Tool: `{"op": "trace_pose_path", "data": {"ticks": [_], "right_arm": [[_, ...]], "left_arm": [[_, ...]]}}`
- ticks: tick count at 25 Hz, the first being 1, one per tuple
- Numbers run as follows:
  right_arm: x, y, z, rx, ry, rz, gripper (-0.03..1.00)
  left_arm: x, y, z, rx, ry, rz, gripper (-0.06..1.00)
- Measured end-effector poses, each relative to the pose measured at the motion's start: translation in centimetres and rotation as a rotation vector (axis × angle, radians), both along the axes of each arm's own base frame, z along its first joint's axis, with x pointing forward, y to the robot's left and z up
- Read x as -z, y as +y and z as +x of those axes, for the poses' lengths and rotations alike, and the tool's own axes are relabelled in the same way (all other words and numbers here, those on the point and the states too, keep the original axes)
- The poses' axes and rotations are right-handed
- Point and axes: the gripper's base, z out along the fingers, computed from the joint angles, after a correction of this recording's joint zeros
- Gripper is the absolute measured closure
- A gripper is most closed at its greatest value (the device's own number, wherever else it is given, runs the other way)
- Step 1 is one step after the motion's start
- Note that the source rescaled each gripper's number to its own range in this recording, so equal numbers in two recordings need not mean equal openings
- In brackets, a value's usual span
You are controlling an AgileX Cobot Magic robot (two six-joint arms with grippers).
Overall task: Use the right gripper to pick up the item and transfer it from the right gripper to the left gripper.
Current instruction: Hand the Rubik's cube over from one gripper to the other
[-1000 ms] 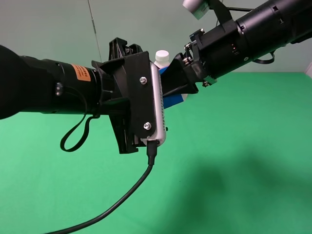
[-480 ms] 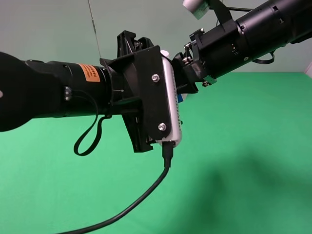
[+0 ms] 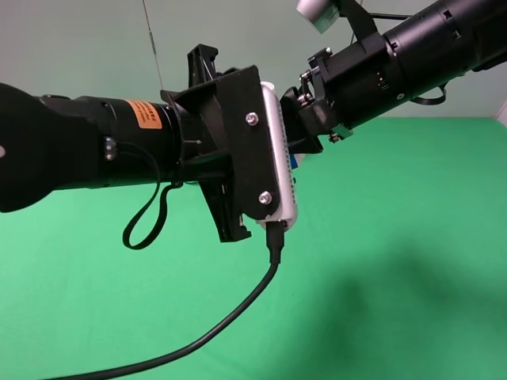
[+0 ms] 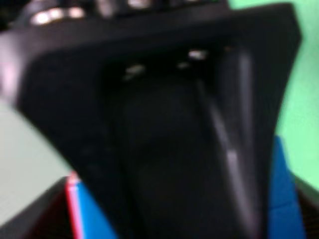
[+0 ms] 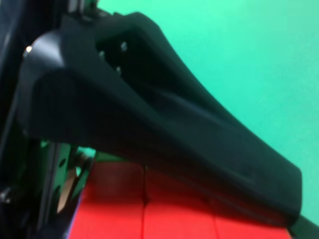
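The item, a puzzle cube, is held in mid-air where the two arms meet. In the exterior view only a sliver of its blue face (image 3: 294,161) shows past the left arm's white module (image 3: 279,150). My right gripper (image 3: 301,131) is shut on the cube; the left gripper's black jaw lies across the red face (image 5: 149,214). In the left wrist view the right gripper's jaw (image 4: 189,149) covers the cube's middle, with blue faces (image 4: 284,199) showing on both sides. My left gripper (image 3: 287,157) is hidden behind its plate; its dark jaws sit at the cube's two sides.
The green surface (image 3: 396,277) lies far below both arms. A black cable (image 3: 238,313) hangs from the left wrist module, and a loop of cable (image 3: 142,226) hangs under the left arm. The right arm's light-grey module (image 3: 317,12) is at the top.
My left arm has moved right toward the right gripper, and its plate and module now cover the cube and the white cap behind. The right arm has stayed still.
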Motion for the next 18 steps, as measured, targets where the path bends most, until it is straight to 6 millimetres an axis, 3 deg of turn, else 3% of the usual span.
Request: {"op": "trace_pose_path", "data": {"ticks": [15, 16, 18], "right_arm": [[-0.03, 0.02, -0.01, 0.007, 0.011, 0.006, 0.95], [-0.03, 0.02, -0.01, 0.007, 0.011, 0.006, 0.83], [-0.02, 0.01, 0.08, 0.017, 0.01, 0.004, 0.33]], "left_arm": [[-0.03, -0.02, 0.01, -0.002, 0.003, -0.004, 0.76], [-0.03, -0.02, 0.01, -0.003, 0.004, -0.005, 0.94], [0.07, -0.02, -0.09, 0.003, 0.013, 0.004, 0.92]]}}
